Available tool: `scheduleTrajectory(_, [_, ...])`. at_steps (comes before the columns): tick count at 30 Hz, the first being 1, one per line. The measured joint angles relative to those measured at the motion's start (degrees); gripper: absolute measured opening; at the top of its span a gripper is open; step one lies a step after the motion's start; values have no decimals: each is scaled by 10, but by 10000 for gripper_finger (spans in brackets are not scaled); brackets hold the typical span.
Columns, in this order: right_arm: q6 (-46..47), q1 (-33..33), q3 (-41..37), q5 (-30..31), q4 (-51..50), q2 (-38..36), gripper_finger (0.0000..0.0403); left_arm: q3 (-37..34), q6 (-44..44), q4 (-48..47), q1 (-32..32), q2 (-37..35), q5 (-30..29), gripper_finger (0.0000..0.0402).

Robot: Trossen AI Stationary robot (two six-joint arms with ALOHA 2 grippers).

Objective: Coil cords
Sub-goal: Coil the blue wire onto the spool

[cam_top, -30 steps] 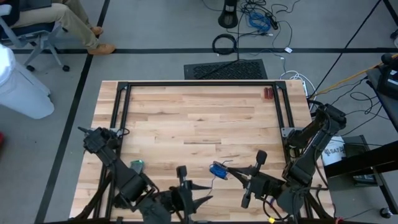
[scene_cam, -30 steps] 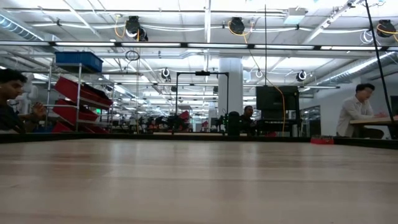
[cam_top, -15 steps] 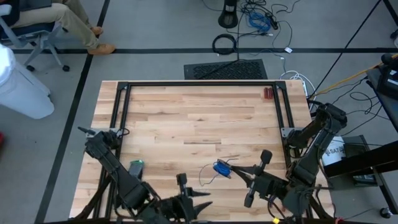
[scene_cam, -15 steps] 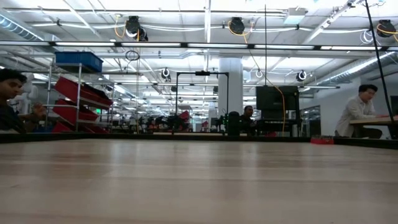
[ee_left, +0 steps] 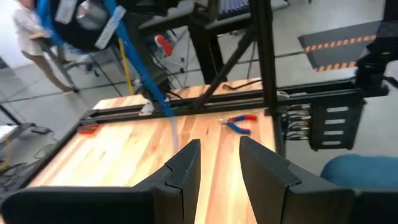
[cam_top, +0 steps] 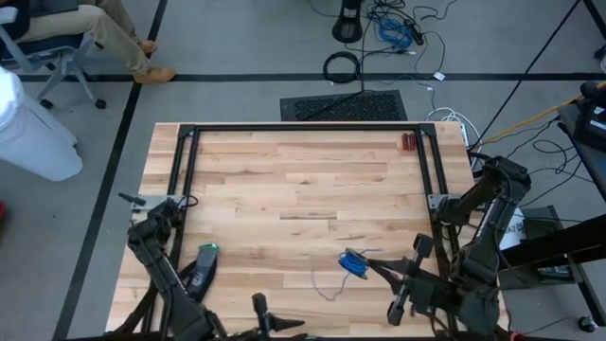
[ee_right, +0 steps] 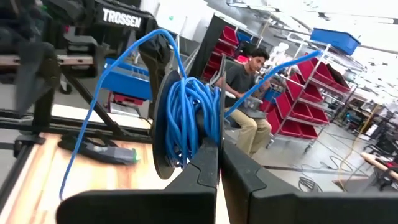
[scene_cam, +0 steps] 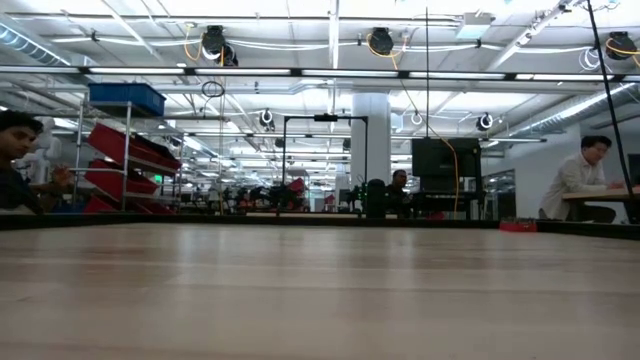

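Cord (ee_right: 186, 124) is mostly wound into a tight blue bundle pinched in the right gripper (ee_right: 217, 155) near the table's (cam_top: 303, 180) front right, a thin tail left to coil, while the left gripper (ee_left: 217, 158) waits spread and empty at the front edge.

Workshop hall around a wooden table

The butcher-block table (cam_top: 303, 199) stands on a grey floor (cam_top: 237, 57) marked with dark tape lines, a black mat (cam_top: 343, 105) beyond its far edge. Loose cables (cam_top: 393, 28) lie on the floor nearby. Past the table, bright ceiling lights (scene_cam: 330, 45) run over a white column (scene_cam: 369, 140), shelving with red bins (scene_cam: 130, 155) and a dark monitor (scene_cam: 445, 165). 2 seated people (scene_cam: 580, 180) work at the hall's sides.
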Motion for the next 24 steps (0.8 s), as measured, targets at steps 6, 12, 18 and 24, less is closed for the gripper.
scheduleTrajectory(6, [-74, 14, 0, 0, 73, 0, 0, 0, 9, -6, -7, 4, -39, 118])
scheduleTrajectory(12, [-86, 22, 0, 0, 84, 0, 0, -7, 92, -1, 15, 41, -17, 119])
scheduleTrajectory(18, [-91, 25, 0, -1, 91, 0, 0, -7, 48, 1, 51, 69, -11, 137])
scheduleTrajectory(24, [-96, 29, 0, -1, 93, 0, 0, -7, 17, 1, 55, 71, -4, 178])
